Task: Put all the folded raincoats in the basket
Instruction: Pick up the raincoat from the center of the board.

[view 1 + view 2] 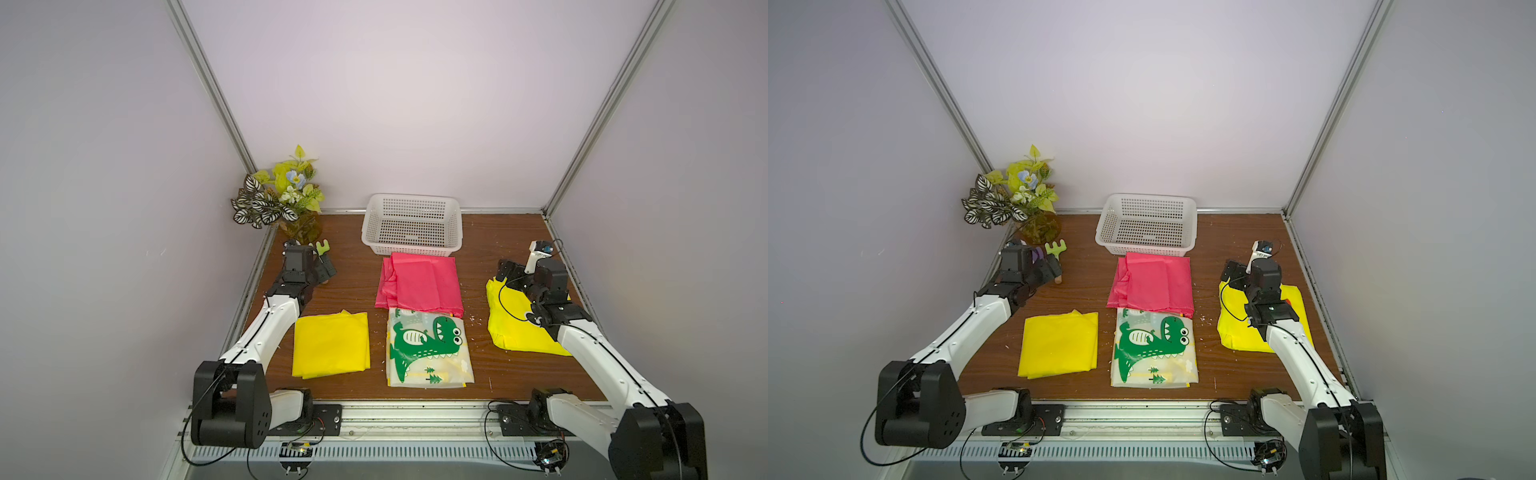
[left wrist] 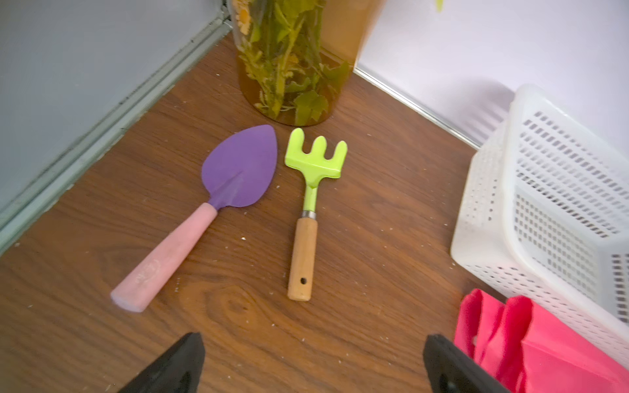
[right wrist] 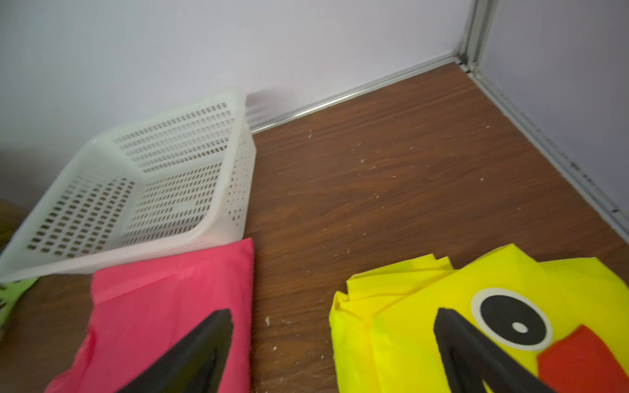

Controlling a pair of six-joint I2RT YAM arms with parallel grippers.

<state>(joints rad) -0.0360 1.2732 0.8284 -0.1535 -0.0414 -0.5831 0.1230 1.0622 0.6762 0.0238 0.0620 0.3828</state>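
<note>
Both jaws well apart from basket [image 1: 413,196]

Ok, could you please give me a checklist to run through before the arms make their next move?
1. Basket empty and upright: ok.
2. Left jaws and right jaws open, holding nothing: ok.
3. Pink raincoat folded flat, right in front of the basket: ok.
4. Right jaws aimed at one raincoat: not ok; they point at the gap between the pink one and the duck-face raincoat.
5. Left jaws near a raincoat: not ok; they face the purple trowel and green rake.
6. Which raincoat to take: cannot tell; the dinosaur raincoat and plain yellow raincoat are folded too.
</note>
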